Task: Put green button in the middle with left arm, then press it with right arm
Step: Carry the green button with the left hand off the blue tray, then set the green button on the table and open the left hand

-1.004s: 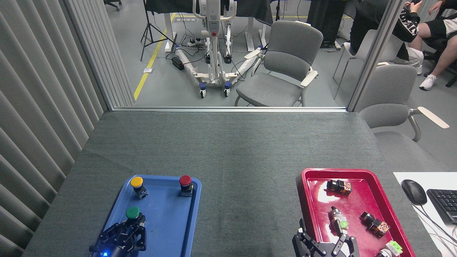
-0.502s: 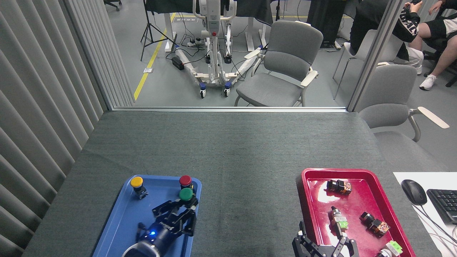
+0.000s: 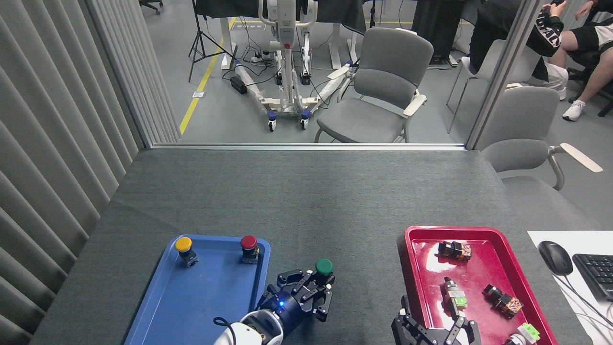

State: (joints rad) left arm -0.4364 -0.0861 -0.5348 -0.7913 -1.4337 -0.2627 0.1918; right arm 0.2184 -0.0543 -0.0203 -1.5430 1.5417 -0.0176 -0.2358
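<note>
Since half a second ago, the small push-button with the round dark-green cap has been carried rightward out of the blue plastic tray and is now seen over the plain dark grey cloth table surface, between that tray and the red plastic tray. In the head view, the button is clamped at its body by the black jointed fingers of the left gripper, whose blue light and white rounded wrist are visible below it; whether the button touches the cloth cannot be told. The yellow-capped button and the red-capped button are left standing upright at the far end of the blue tray, well apart from each other. The right gripper is seen at the bottom edge, at the near left corner of the red tray, with its fingers spread and nothing held. Several small switch parts are scattered in the red tray.
</note>
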